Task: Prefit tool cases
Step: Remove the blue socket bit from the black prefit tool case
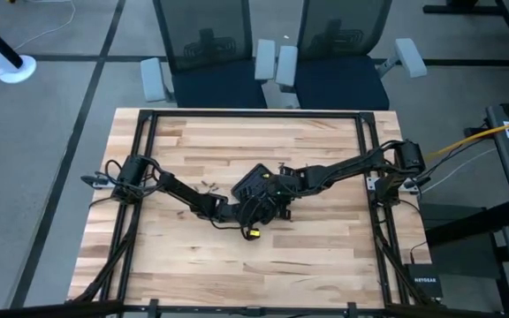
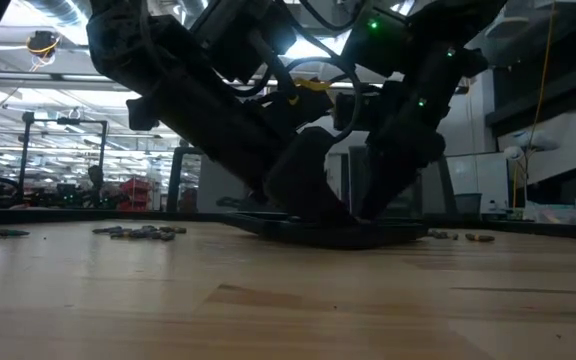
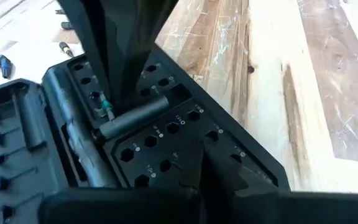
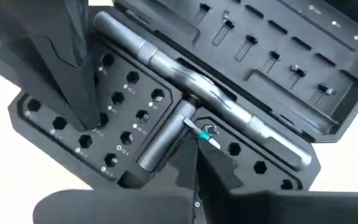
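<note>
**Small bit being seated in open case**

The tool case (image 1: 256, 187) lies open mid-table, matte black plastic, hex-socket grid beside a slotted lid. A knurled grey metal handle (image 4: 161, 142) rests in its channel. Right gripper (image 4: 194, 149), directly above it, is closed on a small teal-banded bit. Left gripper (image 3: 120, 102), also closed, bears on the socket half. Likely next: press the bit home, then release.

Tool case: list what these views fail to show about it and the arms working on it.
- High view: both arms meet over the tool case, hiding its slots.
- Low view: the case is edge-on; its inside is unseen. Loose bits are too small to identify.
- Left wrist view: the left gripper covers part of the slot grid.
- Right wrist view: the right gripper hides some of the sockets.
</note>
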### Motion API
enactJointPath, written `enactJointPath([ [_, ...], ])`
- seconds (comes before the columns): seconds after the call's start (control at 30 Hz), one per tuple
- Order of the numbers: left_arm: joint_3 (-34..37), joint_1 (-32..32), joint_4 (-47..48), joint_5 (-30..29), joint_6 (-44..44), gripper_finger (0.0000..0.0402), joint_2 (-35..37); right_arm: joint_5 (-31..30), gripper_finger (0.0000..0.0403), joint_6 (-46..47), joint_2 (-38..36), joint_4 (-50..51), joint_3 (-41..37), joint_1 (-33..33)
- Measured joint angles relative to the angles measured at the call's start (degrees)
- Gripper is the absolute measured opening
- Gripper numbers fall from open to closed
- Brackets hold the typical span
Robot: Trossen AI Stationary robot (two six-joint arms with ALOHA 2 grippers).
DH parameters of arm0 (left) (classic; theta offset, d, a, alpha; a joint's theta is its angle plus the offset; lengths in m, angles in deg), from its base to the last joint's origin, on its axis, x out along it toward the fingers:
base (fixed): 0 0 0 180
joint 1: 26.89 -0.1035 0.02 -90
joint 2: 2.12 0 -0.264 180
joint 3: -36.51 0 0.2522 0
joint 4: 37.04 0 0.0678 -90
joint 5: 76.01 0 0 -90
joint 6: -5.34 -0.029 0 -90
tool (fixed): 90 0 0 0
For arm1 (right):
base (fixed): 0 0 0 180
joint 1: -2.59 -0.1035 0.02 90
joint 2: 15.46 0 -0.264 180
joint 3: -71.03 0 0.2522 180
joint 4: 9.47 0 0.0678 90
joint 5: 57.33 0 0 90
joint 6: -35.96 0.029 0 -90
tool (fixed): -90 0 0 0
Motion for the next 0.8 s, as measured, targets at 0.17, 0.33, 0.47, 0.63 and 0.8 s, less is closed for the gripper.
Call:
enactJointPath([
  [0.17, -0.04, 0.09, 0.34, -0.06, -0.02, 0.0000, 0.00, 2.99, 0.0002, 2.22, -3.23, 1.32, 0.59, 2.60],
  [0.33, -0.04, 0.20, 0.54, -0.14, 0.00, 0.0000, 0.00, 6.20, 0.0001, 4.39, -5.64, 1.61, 0.70, 6.37],
  [0.47, -0.05, 0.24, 1.21, -0.21, 1.58, 0.0000, 0.00, 3.45, 0.0001, 4.10, -8.08, 5.31, 0.73, 8.86],
  [0.63, -0.04, 0.42, 1.24, -0.36, 3.06, 0.0000, 0.00, -11.23, 0.0000, 4.76, -8.92, 15.10, 0.73, 12.11],
  [0.8, -0.02, 0.50, 1.24, -0.40, 2.54, 0.0000, 0.00, -11.66, 0.0011, 7.32, -8.69, 16.20, -0.80, 16.11],
])
